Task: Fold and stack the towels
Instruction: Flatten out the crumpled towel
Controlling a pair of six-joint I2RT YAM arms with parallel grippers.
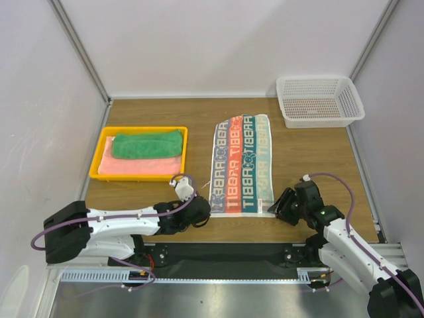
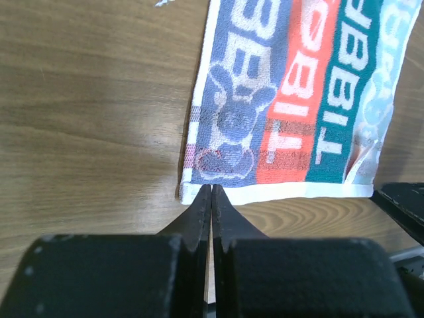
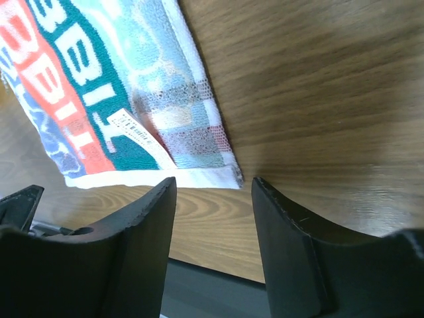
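A wooden table [image 1: 311, 159] with a brown grain fills the middle of the top view, closed in by plain white wall panels [image 1: 218, 40] at the upper left, top and right of the frame.

The patterned towel [image 1: 242, 164] lies spread flat at the centre as a long rectangle of looped terry. It carries lengthwise stripes of blue-grey, red-orange, teal and pale aqua with white block letters, a rabbit figure and a white hem.

At centre left, a shallow yellow plastic tray [image 1: 142, 129] holds the salmon-pink towel [image 1: 139, 165], folded flat, with the green towel [image 1: 147, 144] folded on top of it. A white mesh basket [image 1: 322, 121] sits at the upper right.

The left gripper [image 2: 211, 189] sits at the towel's lower-left corner in the top view. Its black fingers are pressed together, tips touching the white hem; whether any cloth is pinched between them cannot be told.

The right gripper [image 3: 213, 182] is about half open, its fingers to either side of the lower-right corner, holding nothing. A small white care label [image 3: 132, 129] shows there.
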